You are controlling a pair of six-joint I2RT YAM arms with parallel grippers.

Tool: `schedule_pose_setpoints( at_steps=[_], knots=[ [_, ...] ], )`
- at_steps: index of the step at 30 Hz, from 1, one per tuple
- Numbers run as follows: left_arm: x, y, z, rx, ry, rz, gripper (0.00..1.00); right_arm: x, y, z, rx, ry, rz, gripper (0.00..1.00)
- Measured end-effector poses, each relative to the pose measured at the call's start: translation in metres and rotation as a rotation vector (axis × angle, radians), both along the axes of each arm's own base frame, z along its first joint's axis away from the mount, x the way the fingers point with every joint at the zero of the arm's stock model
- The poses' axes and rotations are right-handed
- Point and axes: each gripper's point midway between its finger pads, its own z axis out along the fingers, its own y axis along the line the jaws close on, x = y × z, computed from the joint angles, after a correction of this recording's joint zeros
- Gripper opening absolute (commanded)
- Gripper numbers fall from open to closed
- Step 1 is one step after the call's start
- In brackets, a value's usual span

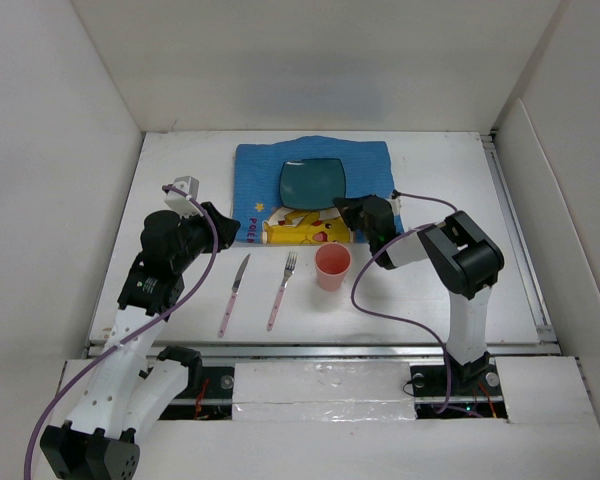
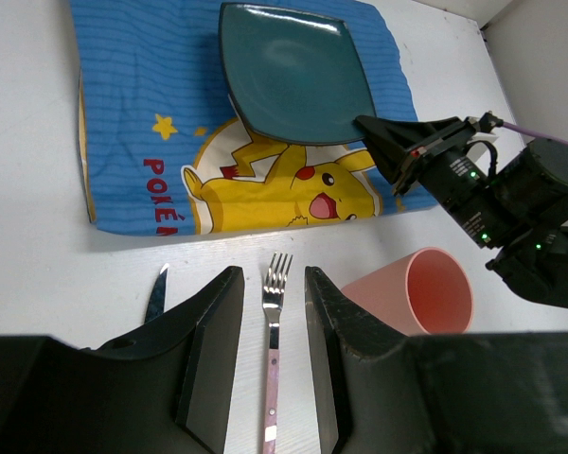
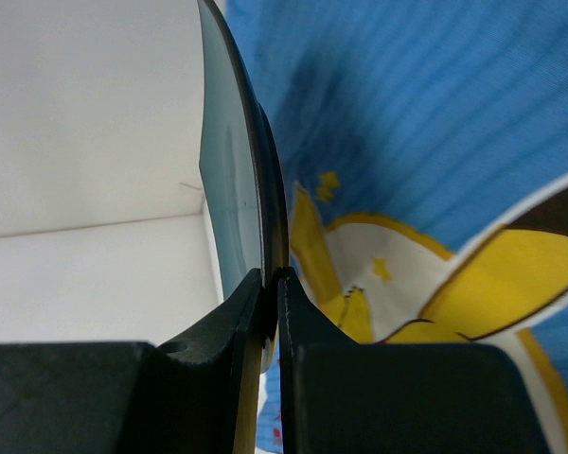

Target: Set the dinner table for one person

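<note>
A teal square plate (image 1: 313,181) is held just above the blue Pikachu placemat (image 1: 260,170) at the back of the white dinner table (image 1: 460,300). My right gripper (image 1: 346,208) is shut on the plate's near right rim; the right wrist view shows the rim (image 3: 256,170) pinched between the jaws (image 3: 273,274). My left gripper (image 1: 228,226) is open and empty, held above the table left of the mat. In the left wrist view its jaws (image 2: 271,276) frame the pink-handled fork (image 2: 271,378) lying below them.
A pink-handled knife (image 1: 234,292) and the fork (image 1: 283,288) lie side by side near the front, with a pink cup (image 1: 332,267) upright to their right. A metal rail (image 1: 517,235) runs along the table's right edge. White walls enclose the table.
</note>
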Motion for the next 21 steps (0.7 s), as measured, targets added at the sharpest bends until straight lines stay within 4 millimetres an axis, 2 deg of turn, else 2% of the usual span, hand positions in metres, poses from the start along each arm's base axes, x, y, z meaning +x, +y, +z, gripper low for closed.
schedule_pose_setpoints(
  at_steps=[4,10,13,17,21],
  knots=[
    [0.0,0.0,-0.001,0.001,0.003,0.0,0.29,-0.002,0.003,-0.019,-0.003,0.039,0.002,0.0],
    [0.0,-0.001,-0.001,0.0,0.003,-0.003,0.29,-0.001,0.005,-0.02,0.009,0.043,0.004,0.01],
    [0.0,-0.001,-0.001,-0.001,0.003,-0.004,0.29,0.001,0.008,-0.024,0.024,0.048,0.013,0.2],
    [0.0,-0.001,-0.001,-0.001,0.003,-0.004,0.29,0.001,0.011,-0.032,0.063,0.062,0.036,0.33],
    [0.0,-0.001,0.0,-0.001,0.001,-0.004,0.29,0.003,0.01,-0.025,0.091,0.045,0.048,0.41]
  ],
)
